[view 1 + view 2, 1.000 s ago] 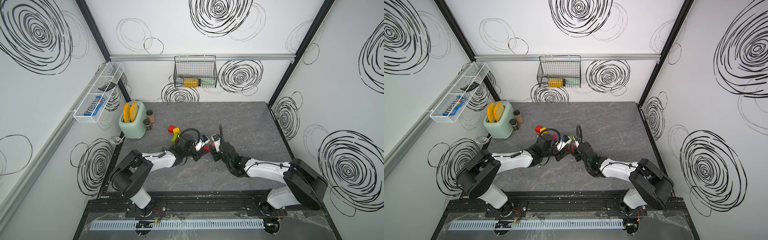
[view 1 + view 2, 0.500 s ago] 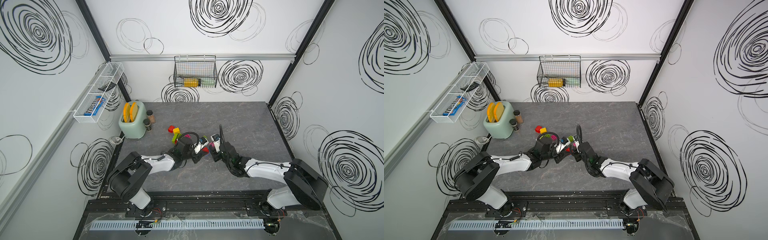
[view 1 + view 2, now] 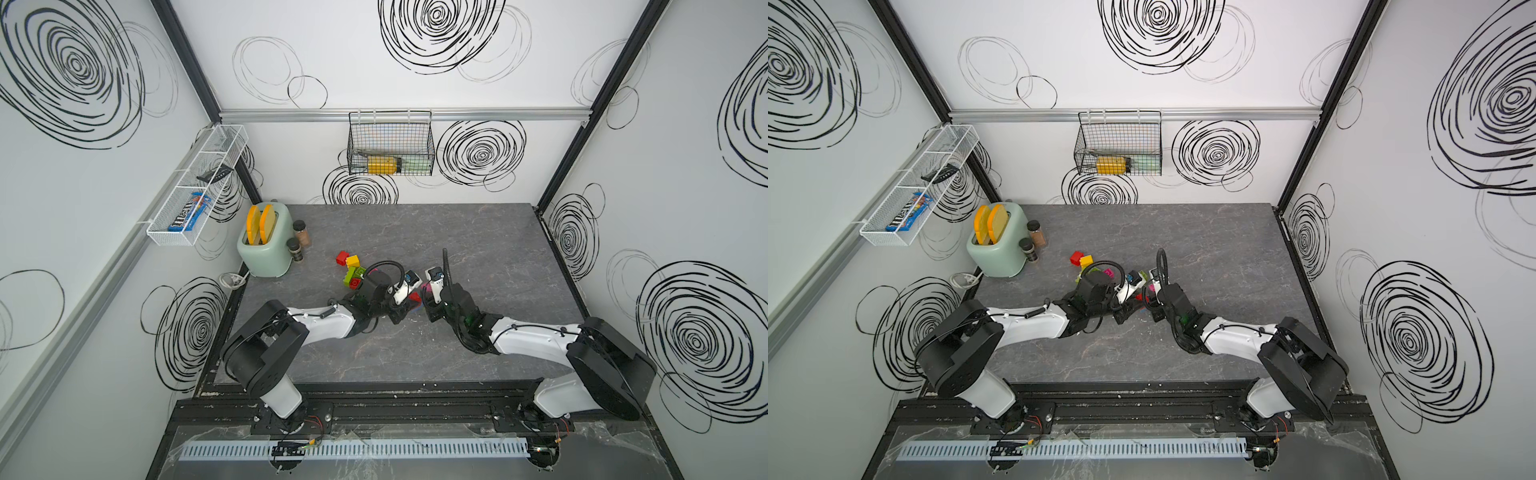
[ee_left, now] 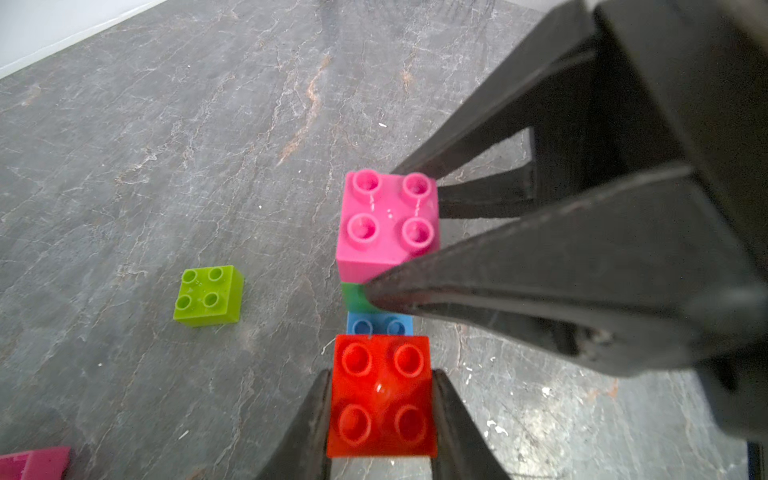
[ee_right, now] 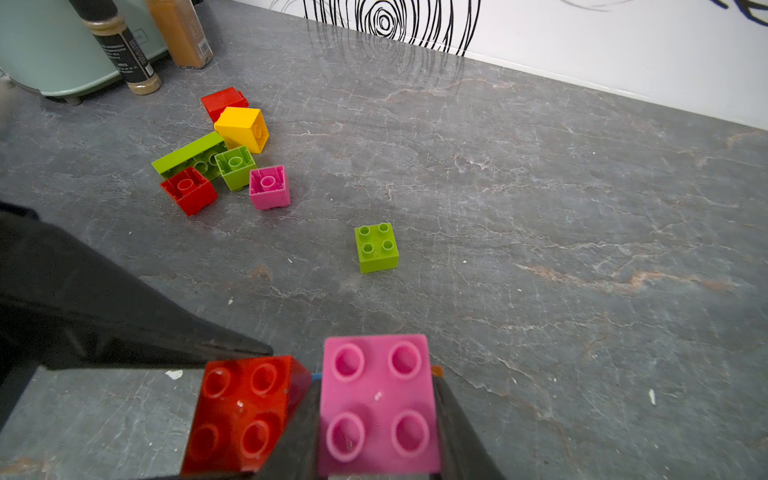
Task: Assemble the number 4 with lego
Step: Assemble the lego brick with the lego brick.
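In a top view, your left gripper [image 3: 409, 300] and right gripper [image 3: 427, 296] meet nose to nose near the middle of the bench [image 3: 478, 232], over the part-built figure. The loose bricks [image 3: 351, 271] lie apart, toward the left edge near the toaster [image 3: 266, 241].

In the left wrist view, your left gripper's fingers clamp the red brick [image 4: 382, 395] on both sides. Beyond it a blue brick [image 4: 380, 325] and a green brick [image 4: 353, 297] sit lower. Then comes the pink brick [image 4: 388, 224], pinched by the right gripper. A lime brick [image 4: 208, 296] stands alone, well apart.

In the right wrist view, the pink brick fills the space between that gripper's fingers, with the red one just beside it.

You seem to be seating these two upper bricks. Next, press straight down and keep the row from twisting before you let go.
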`<action>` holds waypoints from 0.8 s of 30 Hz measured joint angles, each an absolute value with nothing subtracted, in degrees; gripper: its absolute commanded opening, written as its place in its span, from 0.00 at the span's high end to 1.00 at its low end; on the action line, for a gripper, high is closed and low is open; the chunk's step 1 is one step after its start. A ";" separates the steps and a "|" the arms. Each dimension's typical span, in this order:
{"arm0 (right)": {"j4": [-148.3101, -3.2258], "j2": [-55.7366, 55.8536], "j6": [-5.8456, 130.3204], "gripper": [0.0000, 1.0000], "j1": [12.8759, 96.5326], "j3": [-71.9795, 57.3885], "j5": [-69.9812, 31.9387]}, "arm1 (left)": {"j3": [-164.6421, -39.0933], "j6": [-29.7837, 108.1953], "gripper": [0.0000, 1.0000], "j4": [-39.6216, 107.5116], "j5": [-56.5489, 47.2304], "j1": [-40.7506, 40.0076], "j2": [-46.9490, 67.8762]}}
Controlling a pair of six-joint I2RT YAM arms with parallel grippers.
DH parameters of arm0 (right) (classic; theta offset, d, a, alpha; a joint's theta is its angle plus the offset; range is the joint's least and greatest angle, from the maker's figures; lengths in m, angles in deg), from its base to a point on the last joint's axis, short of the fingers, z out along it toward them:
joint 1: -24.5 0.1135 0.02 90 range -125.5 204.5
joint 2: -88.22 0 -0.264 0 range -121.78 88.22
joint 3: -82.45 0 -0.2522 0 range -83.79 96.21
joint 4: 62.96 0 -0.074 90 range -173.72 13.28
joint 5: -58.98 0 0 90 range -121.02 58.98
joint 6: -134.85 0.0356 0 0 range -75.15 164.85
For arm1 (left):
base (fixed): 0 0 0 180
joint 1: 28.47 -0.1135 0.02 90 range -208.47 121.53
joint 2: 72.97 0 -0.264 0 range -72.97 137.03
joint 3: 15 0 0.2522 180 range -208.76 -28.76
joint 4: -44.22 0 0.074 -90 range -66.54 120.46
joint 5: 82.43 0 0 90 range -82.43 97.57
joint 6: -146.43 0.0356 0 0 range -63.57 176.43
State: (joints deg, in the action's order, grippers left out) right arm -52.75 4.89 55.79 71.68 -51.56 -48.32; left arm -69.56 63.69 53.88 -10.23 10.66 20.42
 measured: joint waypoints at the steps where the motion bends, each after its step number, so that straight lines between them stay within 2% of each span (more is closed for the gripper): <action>1: -52.69 4.85 55.84 1.00 71.68 -51.60 -48.32 | -69.56 63.65 1.00 53.88 -10.23 10.66 20.42; 5: -52.47 4.81 56.25 1.00 71.68 -51.69 -48.43 | -68.93 63.17 1.00 55.08 -10.25 10.71 20.90; 12: -51.31 4.46 56.40 1.00 71.92 -51.93 -47.75 | -62.56 60.81 1.00 66.21 -10.52 10.36 20.68; 21: -50.35 4.15 56.47 1.00 71.92 -52.21 -47.95 | -63.18 60.07 1.00 65.88 -10.36 10.38 20.81; 22: -50.33 4.13 56.49 1.00 71.88 -52.28 -48.12 | -64.16 60.07 0.93 64.42 -10.41 10.38 20.77; 23: -50.33 4.06 56.58 1.00 71.83 -52.32 -48.43 | -65.71 60.07 0.79 62.39 -10.52 10.38 20.66; 24: -50.26 3.91 56.71 1.00 71.79 -52.32 -48.78 | -67.35 60.09 0.72 59.72 -10.63 10.38 20.55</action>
